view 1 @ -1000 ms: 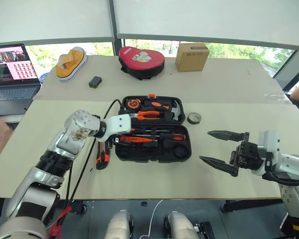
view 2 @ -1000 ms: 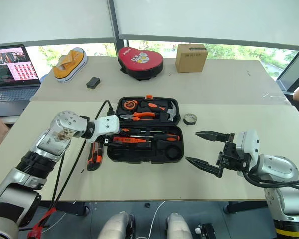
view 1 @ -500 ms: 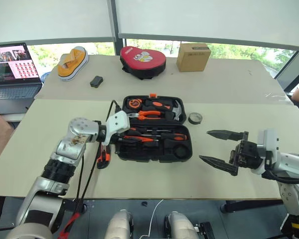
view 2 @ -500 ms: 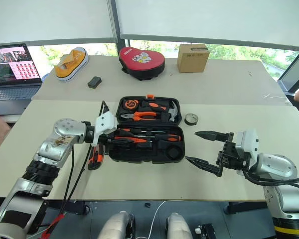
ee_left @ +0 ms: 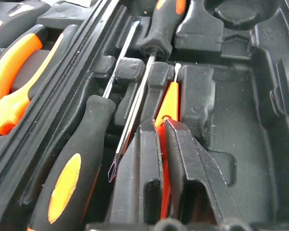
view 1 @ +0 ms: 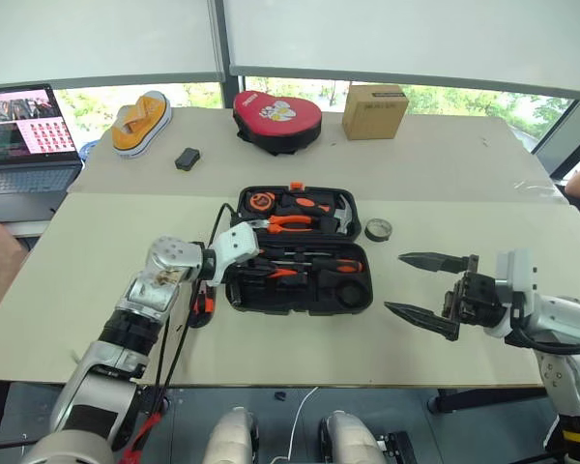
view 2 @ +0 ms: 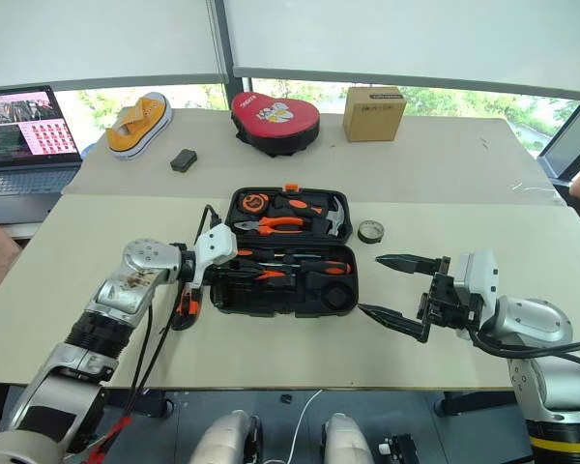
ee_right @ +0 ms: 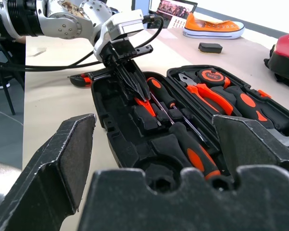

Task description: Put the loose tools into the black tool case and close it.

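Surroundings: laptop [view 1: 24, 130], orange shoe [view 1: 140, 121], red pouch [view 1: 276, 118], cardboard box [view 1: 374, 109] along the far table edge.
Utility knife [view 1: 202, 307]: on the table, just left of the case.
Left gripper [ee_left: 163, 144]: clenched on the slim orange tester screwdriver [ee_left: 168, 103].
Black tool case [view 1: 303, 249]: open, moulded plastic recesses, two screwdrivers [ee_right: 180, 130] seated.
Tape roll [view 1: 377, 229]: right of case.
Right gripper [view 1: 423, 287]: spread wide, empty.
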You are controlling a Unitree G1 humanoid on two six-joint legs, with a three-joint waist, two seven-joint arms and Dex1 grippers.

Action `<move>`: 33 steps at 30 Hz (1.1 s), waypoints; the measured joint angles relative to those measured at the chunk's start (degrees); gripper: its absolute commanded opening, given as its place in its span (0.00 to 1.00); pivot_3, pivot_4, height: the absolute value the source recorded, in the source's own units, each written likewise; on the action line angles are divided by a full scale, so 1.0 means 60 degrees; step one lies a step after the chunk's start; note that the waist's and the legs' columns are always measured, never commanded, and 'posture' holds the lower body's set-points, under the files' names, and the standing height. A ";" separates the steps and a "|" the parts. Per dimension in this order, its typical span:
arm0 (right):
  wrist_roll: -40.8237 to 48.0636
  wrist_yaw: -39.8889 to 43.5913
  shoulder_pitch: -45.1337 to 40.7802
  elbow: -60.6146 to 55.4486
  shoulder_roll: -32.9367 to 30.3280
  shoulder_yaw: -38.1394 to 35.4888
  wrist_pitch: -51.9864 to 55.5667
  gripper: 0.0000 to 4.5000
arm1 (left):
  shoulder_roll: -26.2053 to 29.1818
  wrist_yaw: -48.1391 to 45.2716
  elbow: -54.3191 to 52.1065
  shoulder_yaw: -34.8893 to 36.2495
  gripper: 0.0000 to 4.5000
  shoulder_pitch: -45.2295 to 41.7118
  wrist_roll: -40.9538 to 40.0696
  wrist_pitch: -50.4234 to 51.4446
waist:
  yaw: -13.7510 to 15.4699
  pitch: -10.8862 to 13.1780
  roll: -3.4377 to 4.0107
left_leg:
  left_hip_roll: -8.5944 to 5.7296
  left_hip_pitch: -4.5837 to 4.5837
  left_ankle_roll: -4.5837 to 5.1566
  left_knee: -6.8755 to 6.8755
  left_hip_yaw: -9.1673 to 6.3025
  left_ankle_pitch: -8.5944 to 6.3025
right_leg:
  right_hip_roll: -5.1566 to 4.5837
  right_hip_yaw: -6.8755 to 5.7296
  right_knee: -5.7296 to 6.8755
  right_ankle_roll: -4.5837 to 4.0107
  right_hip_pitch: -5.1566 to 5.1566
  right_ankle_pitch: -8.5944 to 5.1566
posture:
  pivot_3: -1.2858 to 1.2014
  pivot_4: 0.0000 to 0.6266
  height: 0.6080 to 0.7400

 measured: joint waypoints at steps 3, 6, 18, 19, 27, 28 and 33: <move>-0.0001 0.0025 0.0025 0.0030 0.0003 0.0006 0.0002 1.00 | -0.0007 0.0176 -0.0759 0.0772 0.32 0.0902 -0.0713 0.0221 | -0.0079 0.0001 0.0000 | 0.0013 -0.0003 0.0003 -0.0001 0.0000 -0.0002 | 0.0003 0.0015 0.0005 -0.0001 -0.0015 0.0000 | 0.52 0.24 1.00; -0.0021 0.0103 -0.0002 0.0422 0.0055 -0.0050 -0.0193 1.00 | 0.0250 0.0351 -0.1829 0.2388 0.57 0.1894 -0.2055 0.0424 | -0.0131 0.0003 -0.0003 | 0.0023 -0.0014 0.0003 -0.0001 -0.0006 -0.0002 | 0.0002 0.0007 0.0008 -0.0003 -0.0023 0.0002 | 0.52 0.24 1.00; -0.0871 0.1185 0.0122 0.2400 0.0297 -0.0144 -0.2589 1.00 | 0.2335 0.0766 -0.2657 0.8190 0.98 0.8365 -0.2817 0.0376 | -0.0239 0.0005 -0.0004 | 0.0037 0.0060 0.0021 -0.0034 0.0030 -0.0023 | -0.0022 0.0025 -0.0010 -0.0003 0.0009 -0.0003 | 0.52 0.24 1.00; -0.0856 0.1269 0.0070 0.2487 0.0296 -0.0112 -0.2578 1.00 | 0.2342 0.0884 -0.2732 0.8575 0.98 0.8783 -0.2834 0.0503 | -0.0188 0.0005 -0.0006 | 0.0033 0.0061 0.0020 -0.0034 0.0024 -0.0023 | -0.0036 0.0016 -0.0010 -0.0003 0.0014 -0.0003 | 0.52 0.24 1.00; -0.0575 0.1752 -0.0731 0.2535 0.0321 0.0238 -0.2304 1.00 | 0.2284 0.2882 -0.5739 0.8320 0.98 0.8966 -0.3794 0.4112 | 0.0081 0.0006 -0.0005 | 0.0002 0.0065 0.0017 -0.0034 0.0034 -0.0024 | -0.0127 -0.0023 -0.0007 -0.0001 0.0032 -0.0001 | 0.52 0.24 1.00; -0.0568 0.1802 -0.0834 0.2534 0.0369 0.0273 -0.2305 1.00 | 0.2236 0.3405 -0.6240 0.8132 0.98 0.8576 -0.4111 0.4952 | 0.0065 0.0005 -0.0006 | 0.0004 0.0066 0.0024 -0.0034 0.0033 -0.0020 | -0.0122 -0.0021 -0.0006 0.0003 0.0036 0.0001 | 0.52 0.24 1.00; -0.0566 0.1813 -0.1232 0.2495 0.0647 0.0618 -0.2308 1.00 | 0.1576 0.5802 -0.8201 0.6781 0.98 0.6361 -0.5386 0.8084 | -0.0049 0.0004 -0.0005 | 0.0001 0.0076 0.0030 -0.0034 0.0028 -0.0015 | -0.0098 -0.0004 -0.0004 0.0009 0.0051 0.0004 | 0.52 0.24 1.00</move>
